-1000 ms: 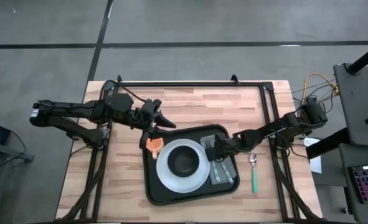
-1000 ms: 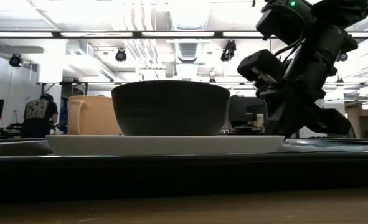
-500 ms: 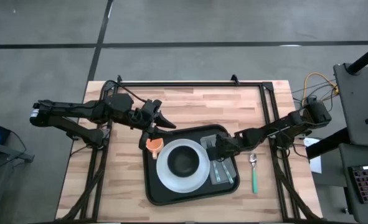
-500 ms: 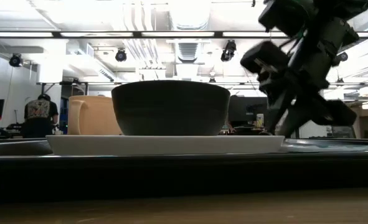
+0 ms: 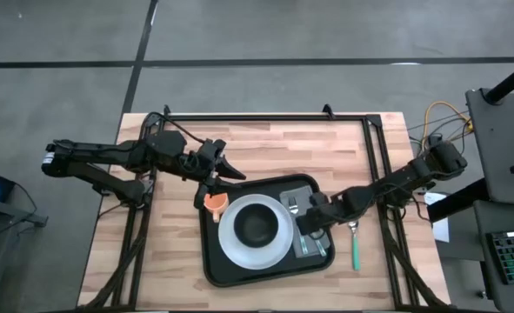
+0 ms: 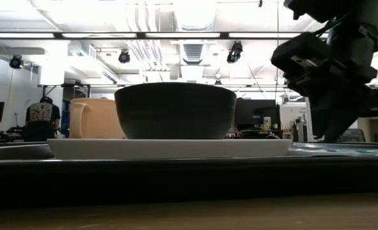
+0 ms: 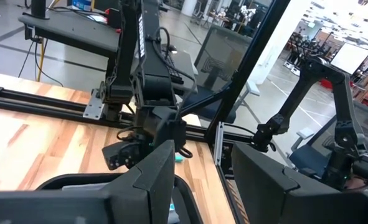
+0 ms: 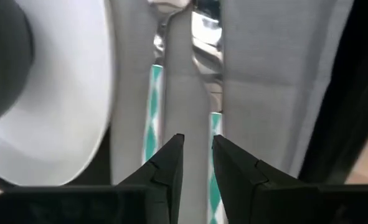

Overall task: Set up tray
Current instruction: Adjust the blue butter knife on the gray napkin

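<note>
Retreating toward four o'clock, the right gripper (image 5: 310, 223) hovers over the grey napkin (image 5: 312, 236), fingers slightly parted, empty. Large black rectangular tray (image 5: 215, 263) holds white plate (image 5: 278, 248), dark bowl (image 5: 256, 226), orange cup (image 5: 215, 203). Left gripper (image 5: 229, 169) waits at ten o'clock, open.

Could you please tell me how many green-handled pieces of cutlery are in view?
3. Two utensils lie side by side on the grey rectangular napkin in the large black rimmed tray; the third, a spoon, lies on the wooden table right of the tray.
</note>
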